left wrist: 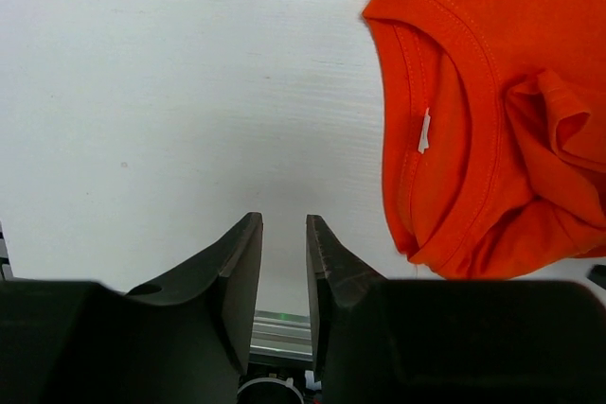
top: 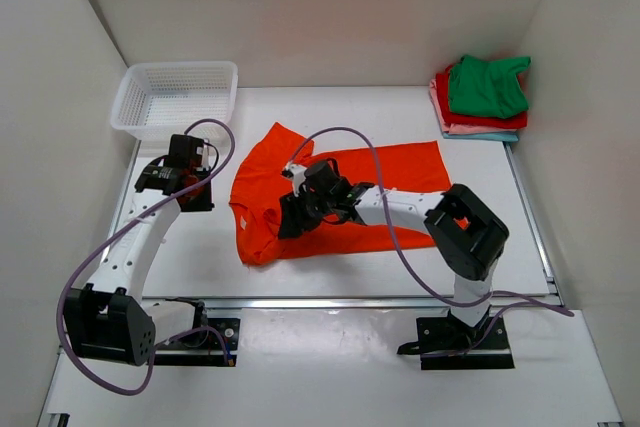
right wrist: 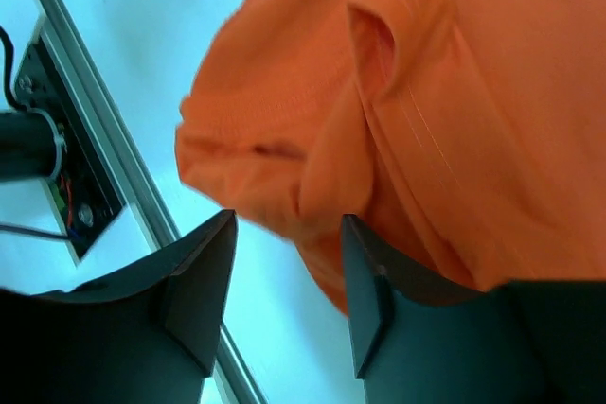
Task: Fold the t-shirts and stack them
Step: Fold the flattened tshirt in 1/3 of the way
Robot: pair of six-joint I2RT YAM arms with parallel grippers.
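**Q:** Two arms, one orange t-shirt (top: 400,172): why this stance?

**A:** It lies mid-table, bunched at its left. The right gripper (right wrist: 289,224) hangs over that bunched edge, jaws parted, empty. The left gripper (left wrist: 284,224), narrowly parted and empty, flanks the collar. The folded stack (top: 485,97) sits far right, with bare table (top: 330,107) between.

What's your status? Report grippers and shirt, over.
Left gripper open, empty, over table beside orange t-shirt. Right gripper open above it, nothing pinched. Shirt bunched, not folded. Folded stack far right, nothing blocking.
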